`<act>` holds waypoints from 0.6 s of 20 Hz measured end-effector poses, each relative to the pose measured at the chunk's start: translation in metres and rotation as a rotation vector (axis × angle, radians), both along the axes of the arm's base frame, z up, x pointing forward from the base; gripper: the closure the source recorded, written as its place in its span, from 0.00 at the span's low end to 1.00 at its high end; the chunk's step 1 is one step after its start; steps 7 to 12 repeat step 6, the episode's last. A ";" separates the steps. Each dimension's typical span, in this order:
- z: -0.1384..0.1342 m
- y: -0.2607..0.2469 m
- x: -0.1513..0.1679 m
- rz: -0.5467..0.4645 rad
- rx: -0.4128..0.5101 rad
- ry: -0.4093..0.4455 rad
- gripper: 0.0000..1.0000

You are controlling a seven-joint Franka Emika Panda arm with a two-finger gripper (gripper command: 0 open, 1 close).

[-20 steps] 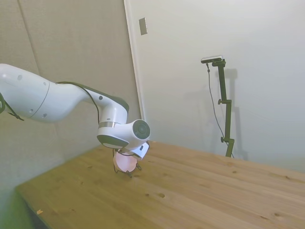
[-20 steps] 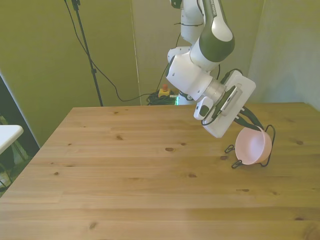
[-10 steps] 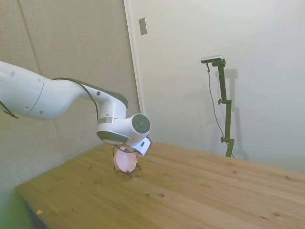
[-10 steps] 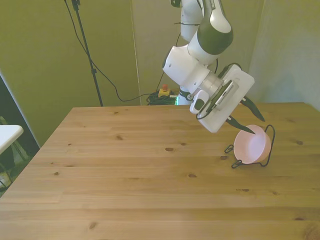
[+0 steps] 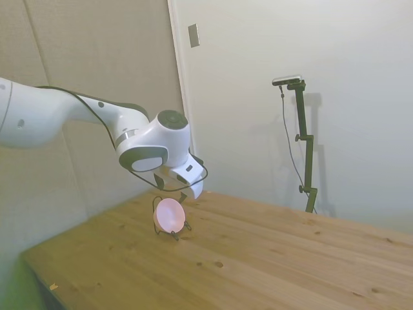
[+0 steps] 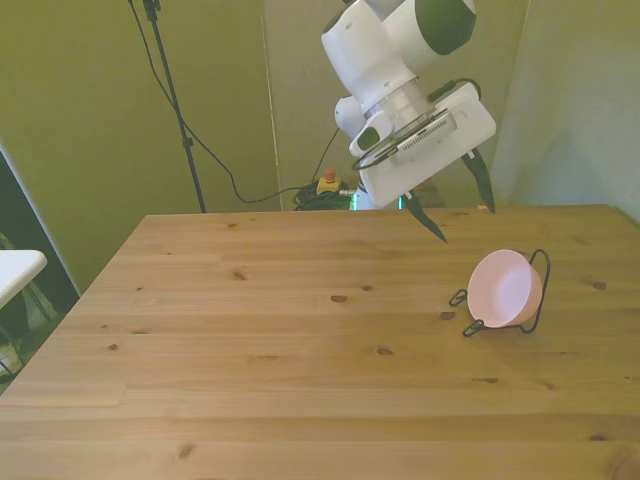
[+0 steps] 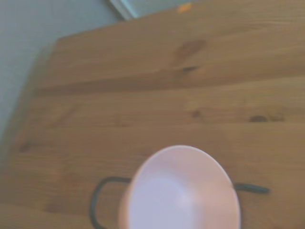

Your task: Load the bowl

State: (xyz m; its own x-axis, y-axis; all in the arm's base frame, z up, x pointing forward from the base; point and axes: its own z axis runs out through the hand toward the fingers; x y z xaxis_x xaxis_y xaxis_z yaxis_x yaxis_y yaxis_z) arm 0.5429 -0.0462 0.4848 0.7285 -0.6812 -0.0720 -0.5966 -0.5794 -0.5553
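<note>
The pale pink bowl (image 6: 505,290) leans on its side in a small black wire rack (image 6: 545,265) on the table, toward the front view's right, its opening facing the front view's left. The bowl (image 5: 169,215) also shows in the side view, near the table's far left corner. From the wrist view the bowl (image 7: 178,191) appears from above with the rack's wire (image 7: 97,198) beside it. My gripper (image 6: 466,222) hangs open in the air above the bowl, well clear of it, with nothing between its dark fingers (image 6: 438,230). The gripper (image 5: 186,194) is also in the side view.
The wooden table (image 6: 280,350) stretches wide toward the front view's left and front. A black tripod stand (image 6: 170,90) and cables stand behind the table's far edge. A white surface's corner (image 6: 15,268) shows at the front view's far left.
The gripper let go of the bowl's rim and rose up and away from it, turning as it went. The bowl stays resting in the wire rack.
</note>
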 end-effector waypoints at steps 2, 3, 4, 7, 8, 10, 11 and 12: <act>0.002 0.001 -0.008 -0.023 -0.072 0.041 0.00; 0.000 0.002 -0.011 -0.027 -0.110 0.057 0.00; -0.002 0.002 -0.014 -0.034 -0.153 0.069 0.00; -0.007 0.002 -0.021 -0.047 -0.220 0.090 0.00; -0.007 0.002 -0.021 -0.047 -0.220 0.090 0.00; -0.007 0.002 -0.021 -0.047 -0.220 0.090 0.00; -0.007 0.002 -0.021 -0.047 -0.220 0.090 0.00; -0.007 0.002 -0.021 -0.047 -0.220 0.090 0.00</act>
